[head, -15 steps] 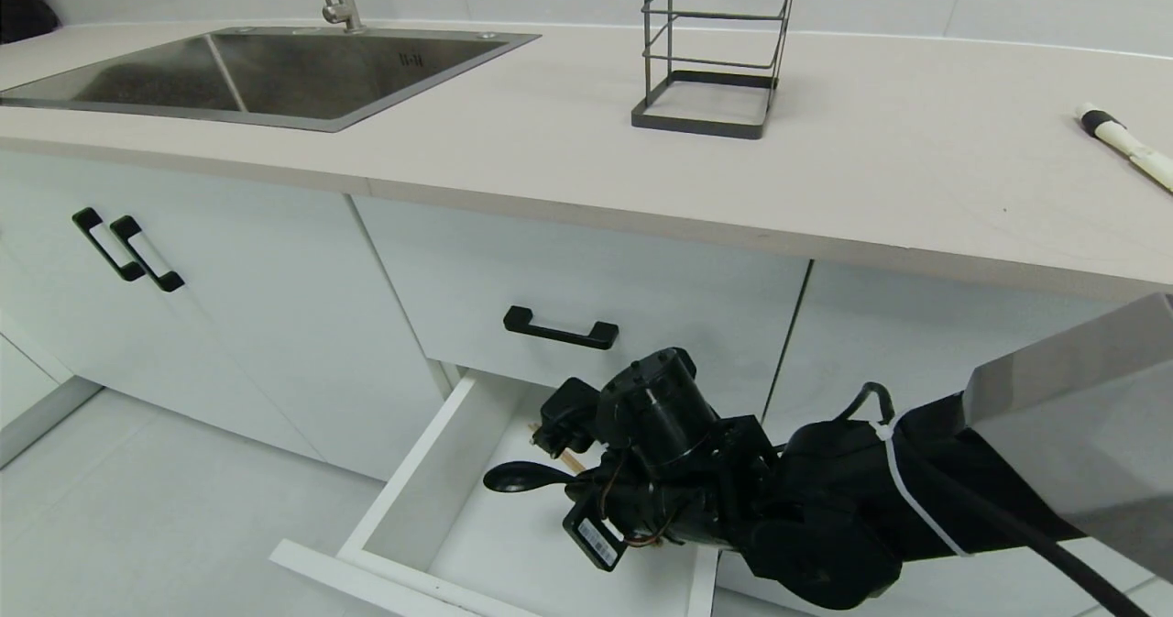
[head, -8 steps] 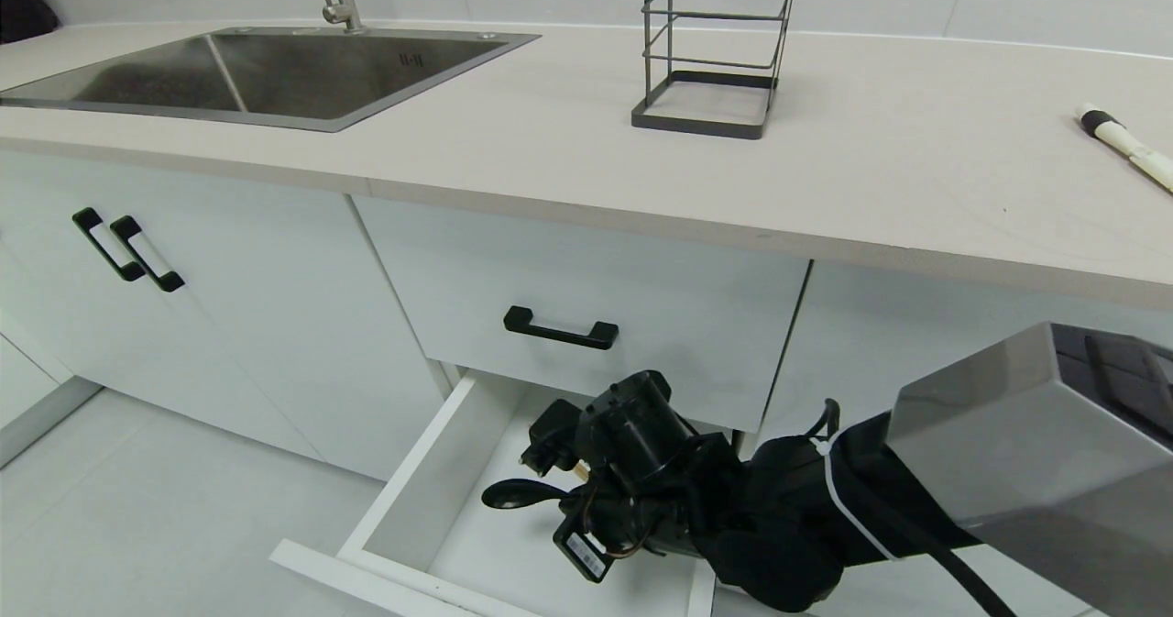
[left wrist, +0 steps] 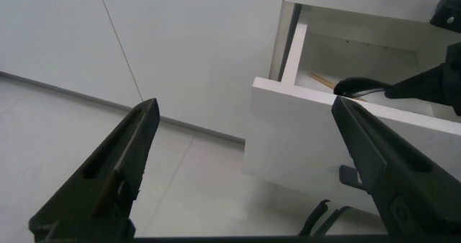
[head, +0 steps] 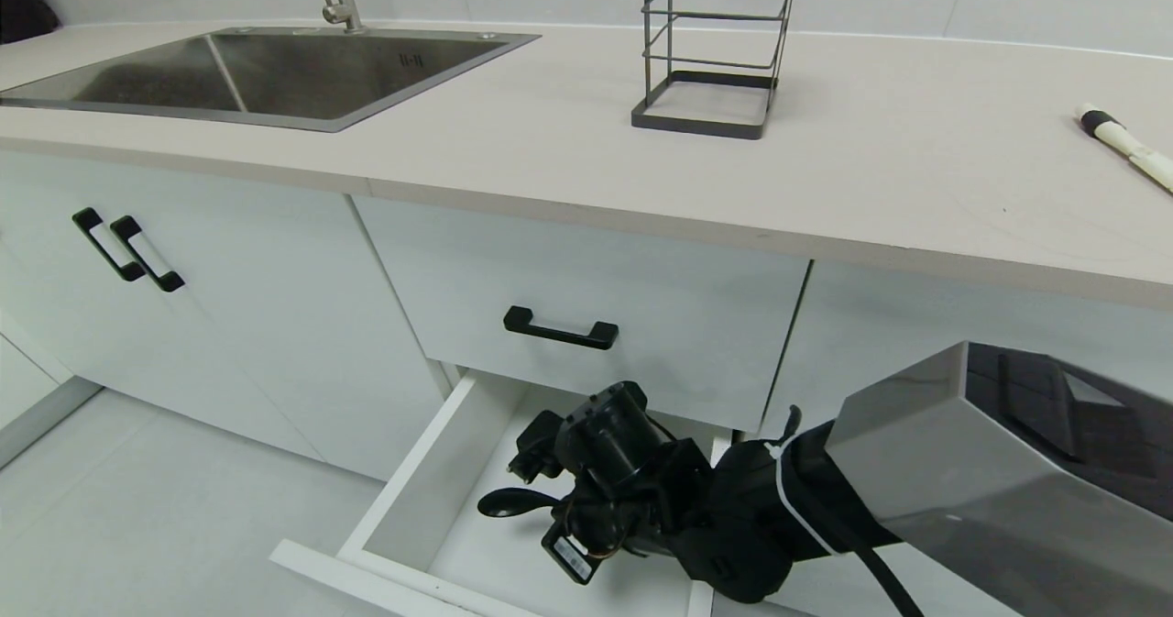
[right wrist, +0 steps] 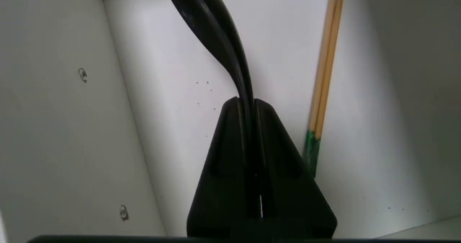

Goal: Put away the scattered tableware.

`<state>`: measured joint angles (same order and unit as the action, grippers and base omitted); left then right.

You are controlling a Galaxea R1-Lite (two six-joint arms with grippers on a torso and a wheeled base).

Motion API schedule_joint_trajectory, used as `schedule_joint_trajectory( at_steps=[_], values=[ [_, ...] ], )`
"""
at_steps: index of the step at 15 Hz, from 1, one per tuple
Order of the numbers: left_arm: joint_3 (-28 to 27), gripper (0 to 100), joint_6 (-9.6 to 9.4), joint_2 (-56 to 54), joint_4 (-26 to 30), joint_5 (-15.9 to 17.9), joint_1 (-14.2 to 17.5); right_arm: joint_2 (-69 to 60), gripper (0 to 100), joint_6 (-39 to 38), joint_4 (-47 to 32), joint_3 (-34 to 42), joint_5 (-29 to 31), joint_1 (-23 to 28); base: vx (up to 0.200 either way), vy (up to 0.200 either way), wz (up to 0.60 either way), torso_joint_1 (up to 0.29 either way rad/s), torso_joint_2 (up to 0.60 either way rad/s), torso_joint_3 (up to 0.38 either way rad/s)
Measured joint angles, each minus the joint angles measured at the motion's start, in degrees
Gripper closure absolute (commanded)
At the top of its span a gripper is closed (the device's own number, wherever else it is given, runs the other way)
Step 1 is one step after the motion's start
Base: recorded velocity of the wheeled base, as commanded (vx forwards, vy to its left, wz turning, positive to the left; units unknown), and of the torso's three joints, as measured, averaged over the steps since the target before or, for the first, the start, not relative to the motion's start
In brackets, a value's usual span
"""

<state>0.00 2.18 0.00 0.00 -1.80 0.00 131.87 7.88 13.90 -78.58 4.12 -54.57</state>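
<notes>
My right gripper [head: 561, 500] is shut on the handle of a black spoon [head: 509, 501], whose bowl points to the left over the open white drawer [head: 403, 479]. In the right wrist view the spoon [right wrist: 216, 27] sticks out from the closed right gripper [right wrist: 253, 127] just above the drawer floor [right wrist: 166, 113]. A pair of wooden chopsticks [right wrist: 324, 77] lies in the drawer beside it. My left gripper [left wrist: 243, 106] is open and holds nothing, low above the floor and to the left of the drawer front [left wrist: 324, 127]. From there the spoon [left wrist: 360, 86] shows above the rim.
On the countertop [head: 898, 177] stand a dark wire rack [head: 710, 49] and a steel sink [head: 266, 67]; a white utensil with a black band [head: 1123, 143] lies at the far right. A closed drawer with a black handle [head: 559, 328] sits above the open one. Cupboard doors [head: 128, 250] stand left.
My right arm has moved down and to the left with the spoon, bringing it lower into the open drawer. Nothing on the countertop has moved.
</notes>
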Motion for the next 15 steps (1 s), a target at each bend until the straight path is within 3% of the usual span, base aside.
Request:
schedule_joint_trajectory(
  at_steps=[15],
  values=[
    [0.0,0,0.0,0.0,0.0,0.0,0.0,7.7,100,0.1,-1.5,-7.3,0.0,-0.1,0.0,0.0,0.0,0.0,0.0,0.0]
  ],
)
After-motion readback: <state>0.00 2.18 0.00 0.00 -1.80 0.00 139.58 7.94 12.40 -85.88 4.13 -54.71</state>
